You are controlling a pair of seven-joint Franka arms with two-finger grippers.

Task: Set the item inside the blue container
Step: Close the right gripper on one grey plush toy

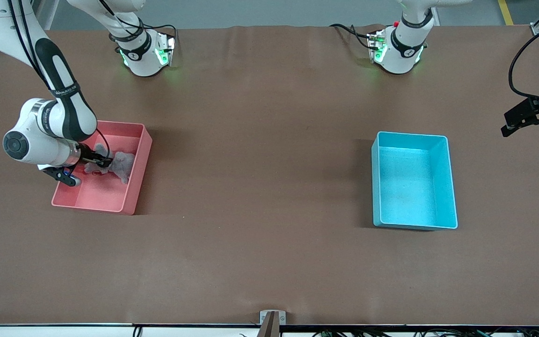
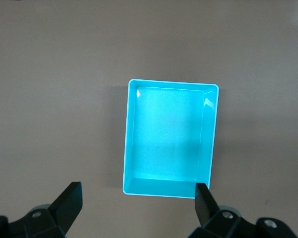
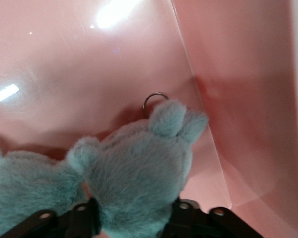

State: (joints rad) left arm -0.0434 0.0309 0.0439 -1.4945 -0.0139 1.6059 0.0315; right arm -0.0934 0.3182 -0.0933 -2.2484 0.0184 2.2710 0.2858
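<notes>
Right claw grips the grey-blue plush toy inside the pink rectangular plastic bin; left claw, spread wide and empty, waits above the surface beside the bright cyan rectangular plastic bin.

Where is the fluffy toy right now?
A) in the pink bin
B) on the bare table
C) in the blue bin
A: the fluffy toy lies in the pink bin, with the right gripper closing around it; the blue container holds nothing.

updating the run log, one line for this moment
right gripper: closing on plush toy in pink bin | left gripper: open, waiting | blue container: empty
</notes>
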